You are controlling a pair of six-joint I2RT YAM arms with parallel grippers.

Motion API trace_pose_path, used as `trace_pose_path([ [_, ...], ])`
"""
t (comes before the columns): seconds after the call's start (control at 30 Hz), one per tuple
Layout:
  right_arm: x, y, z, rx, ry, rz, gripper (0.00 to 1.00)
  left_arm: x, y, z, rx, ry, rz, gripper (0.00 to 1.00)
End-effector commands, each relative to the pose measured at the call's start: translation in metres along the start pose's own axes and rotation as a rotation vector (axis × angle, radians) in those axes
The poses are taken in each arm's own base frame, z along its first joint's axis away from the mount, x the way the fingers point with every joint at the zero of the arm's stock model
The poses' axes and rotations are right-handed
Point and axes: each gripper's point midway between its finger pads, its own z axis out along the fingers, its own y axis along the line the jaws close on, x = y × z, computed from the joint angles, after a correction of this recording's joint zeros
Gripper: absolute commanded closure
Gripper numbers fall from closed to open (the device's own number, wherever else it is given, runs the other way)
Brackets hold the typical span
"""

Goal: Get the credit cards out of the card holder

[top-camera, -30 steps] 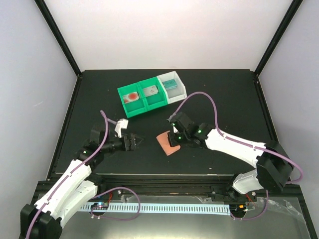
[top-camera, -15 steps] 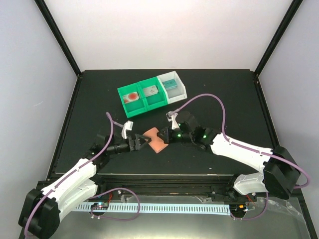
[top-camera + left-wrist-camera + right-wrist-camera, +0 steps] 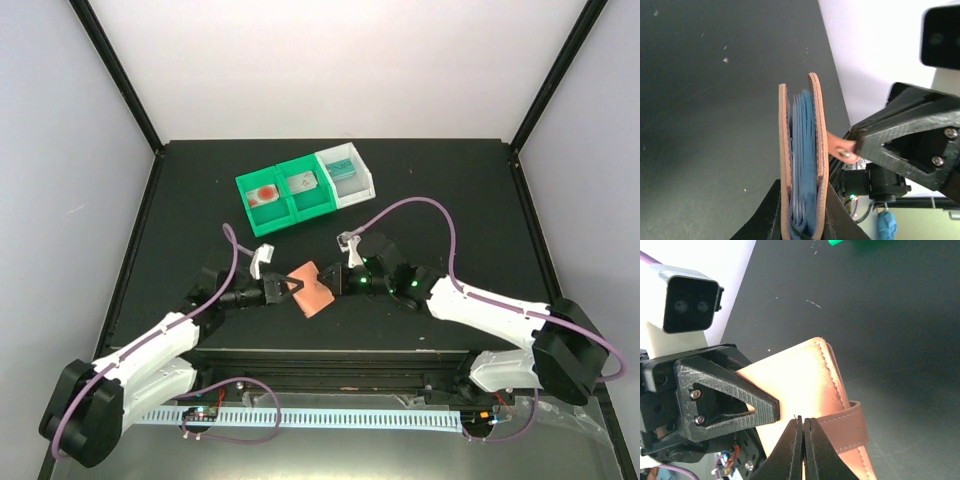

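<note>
1. Top external view: the card holder [image 3: 312, 288] hangs above the table [image 3: 200, 200], near its front edge, between the left gripper [image 3: 288, 288] and the right gripper [image 3: 335, 283]. Three credit cards [image 3: 265, 193] lie in the trays [image 3: 290, 222] behind, well apart from it.
2. Left wrist view: the left fingers press on both leather covers, clamped on the holder edge-on. Pale blue pockets show between the covers (whether a card remains inside cannot be told). The right gripper's tip pinches the tab [image 3: 837, 148].
3. Right wrist view: the right jaws stand together on the tab.
4. Hazards, as judged:
   - The left clamp squeezes the covers together, so pulling the tab may drag the holder out of the grip and drop it.
   - A hard pull may strain the tab's stitching.
</note>
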Motion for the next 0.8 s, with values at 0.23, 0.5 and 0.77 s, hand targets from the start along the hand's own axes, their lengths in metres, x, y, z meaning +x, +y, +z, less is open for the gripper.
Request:
trace_pose_path([
  [0.23, -0.005, -0.042, -0.021, 0.214, -0.097, -0.084, 0.99, 0.011, 0.019, 0.012, -0.066, 0.124, 0.062, 0.98],
  [0.5, 0.006, -0.054, -0.014, 0.229, -0.068, -0.087, 0.99, 0.008, 0.036, 0.026, -0.133, 0.183, 0.027, 0.69],
  [0.77, 0.007, -0.068, -0.016, 0.271, -0.078, -0.079, 0.99, -0.006, 0.047, 0.020, -0.272, 0.153, 0.067, 0.37],
])
